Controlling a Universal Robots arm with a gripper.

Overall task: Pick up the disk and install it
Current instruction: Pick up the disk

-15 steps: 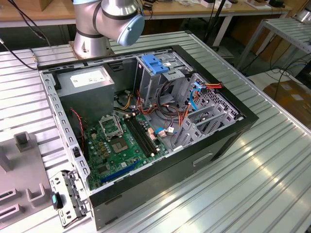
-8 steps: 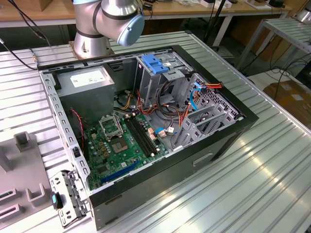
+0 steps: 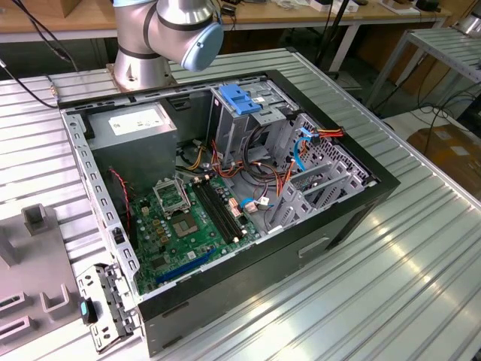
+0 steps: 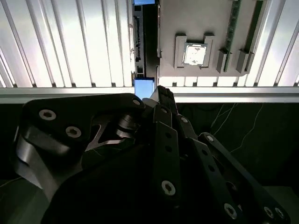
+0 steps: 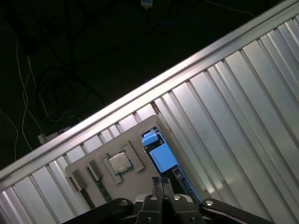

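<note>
One black metal gripper (image 5: 161,183), its two fingers pressed together, hangs over a flat matte-grey holder plate (image 5: 133,137). The plate lies on the ribbed, shiny aluminium table (image 5: 243,107). One disk (image 5: 163,157), showing a smooth blue plastic rail, sits at the plate's edge, apart from the fingertips. One square silver processor chip (image 5: 119,162) rests in a recess beside it. The exterior view shows one grey round-jointed arm (image 3: 169,30) and one open black steel computer case (image 3: 331,226) with one green circuit board (image 3: 188,226) inside.
</note>
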